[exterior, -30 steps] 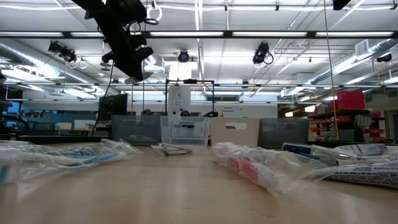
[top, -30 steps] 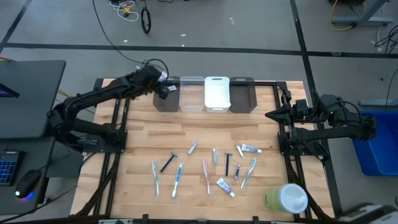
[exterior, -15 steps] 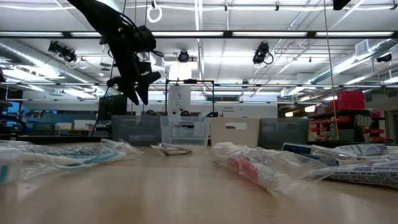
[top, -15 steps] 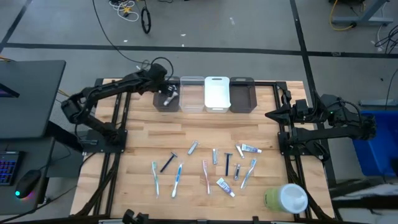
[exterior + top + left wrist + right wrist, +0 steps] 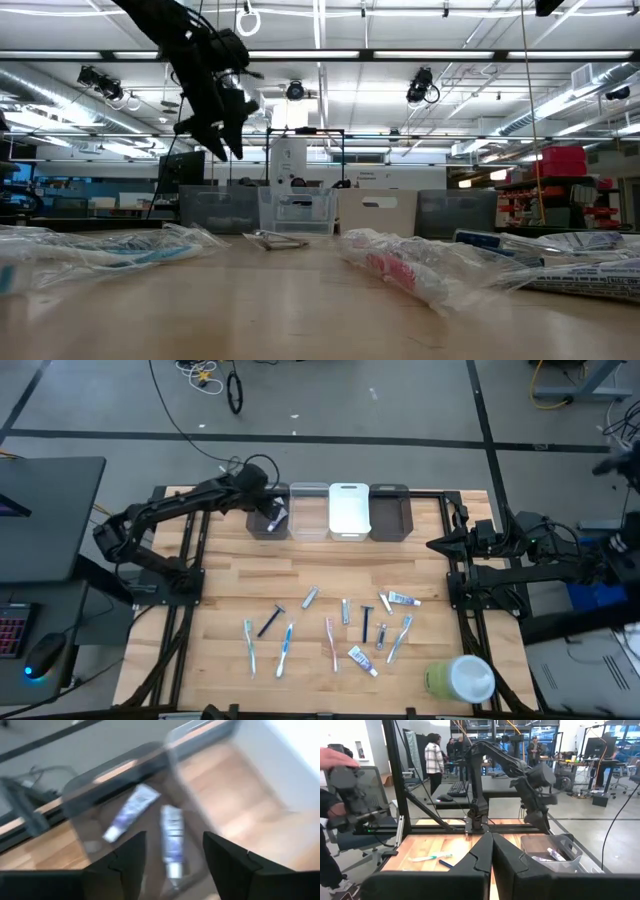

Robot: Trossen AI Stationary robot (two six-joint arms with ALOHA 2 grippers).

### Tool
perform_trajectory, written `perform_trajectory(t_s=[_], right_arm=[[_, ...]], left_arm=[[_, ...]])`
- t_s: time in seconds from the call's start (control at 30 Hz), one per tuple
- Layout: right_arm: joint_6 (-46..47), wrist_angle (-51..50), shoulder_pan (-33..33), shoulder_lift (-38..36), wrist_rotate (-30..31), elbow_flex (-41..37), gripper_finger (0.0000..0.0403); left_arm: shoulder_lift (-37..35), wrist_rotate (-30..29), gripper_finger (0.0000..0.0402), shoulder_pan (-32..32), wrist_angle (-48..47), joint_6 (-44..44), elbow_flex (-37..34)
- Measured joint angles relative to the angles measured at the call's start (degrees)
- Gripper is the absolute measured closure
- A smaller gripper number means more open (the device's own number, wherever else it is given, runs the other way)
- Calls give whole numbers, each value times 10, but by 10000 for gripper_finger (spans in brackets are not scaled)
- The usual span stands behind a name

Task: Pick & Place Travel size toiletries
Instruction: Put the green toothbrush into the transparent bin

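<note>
My left gripper (image 5: 272, 515) hangs open over the leftmost grey bin (image 5: 262, 525) at the table's far edge, fingers pointing down; it also shows in the low view (image 5: 225, 140). Between its fingers in the left wrist view (image 5: 175, 847) two white-blue toothpaste tubes (image 5: 131, 812) (image 5: 172, 840) lie flat on the bin's floor. The other toiletries lie loose on the near half of the table: toothbrushes (image 5: 284, 648), a black razor (image 5: 270, 622), a grey tube (image 5: 310, 597), a toothpaste tube (image 5: 401, 599). My right gripper (image 5: 435, 544) waits shut at the table's right edge (image 5: 490, 847).
A clear bin (image 5: 309, 512), a white bin (image 5: 349, 510) and a dark grey bin (image 5: 389, 513) stand in a row beside the grey one. A green-and-white round container (image 5: 460, 678) lies at the near right corner. A person's hand (image 5: 335, 760) shows beyond the table.
My left arm has lowered its gripper a little above the grey bin. The gripper has tipped from slanting to pointing down. The things on the table have stayed where they were.
</note>
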Motion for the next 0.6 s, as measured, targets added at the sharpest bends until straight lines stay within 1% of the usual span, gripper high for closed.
perform_trajectory(t_s=[0.23, 0.4, 0.6], right_arm=[[0, 0, 0, 0, 0, 0, 390], [0, 0, 0, 0, 0, 0, 389], [0, 0, 0, 0, 0, 0, 389]], left_arm=[[-67, 10, 263, -71, 5, 11, 1], [-86, 19, 301, -129, 5, 41, 0], [-88, 40, 344, -212, 15, 74, 0]])
